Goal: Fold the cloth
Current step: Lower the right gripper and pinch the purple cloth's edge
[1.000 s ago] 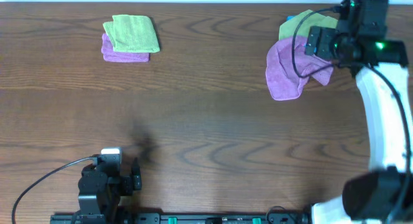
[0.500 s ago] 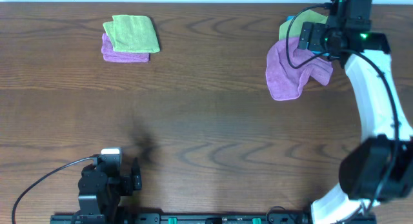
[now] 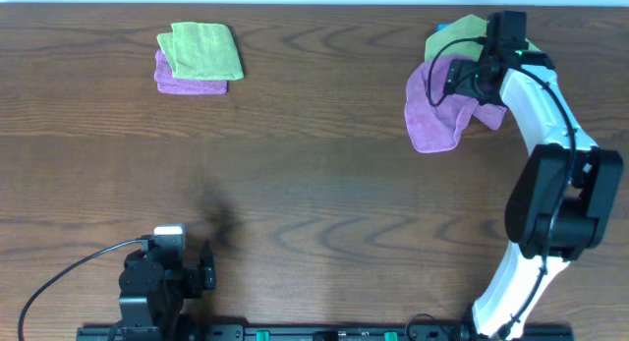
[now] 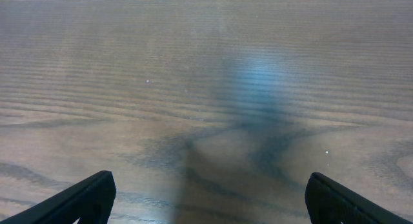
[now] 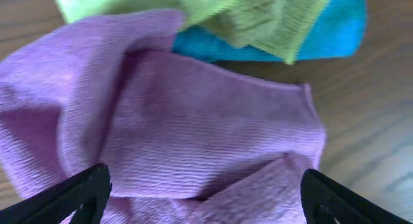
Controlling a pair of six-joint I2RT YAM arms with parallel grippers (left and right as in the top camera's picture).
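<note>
The magenta-purple cloth (image 3: 432, 113) lies crumpled at the far right of the table, and it fills the right wrist view (image 5: 193, 133). No white label shows on it. My right gripper (image 3: 460, 78) hangs over the cloth's upper part, open, with its fingertips (image 5: 205, 197) spread wide just above the folds and holding nothing. My left gripper (image 3: 204, 265) is parked at the near left edge, open and empty over bare wood (image 4: 206, 198).
A lime-green cloth (image 3: 462, 34) and a blue cloth (image 5: 322, 30) lie partly under the purple one at the far right. A folded lime-green cloth (image 3: 201, 48) sits on a folded purple cloth (image 3: 182, 82) at the far left.
My right arm has swung left and its gripper has come down over the crumpled purple cloth. The cloth and the left arm have not moved.
</note>
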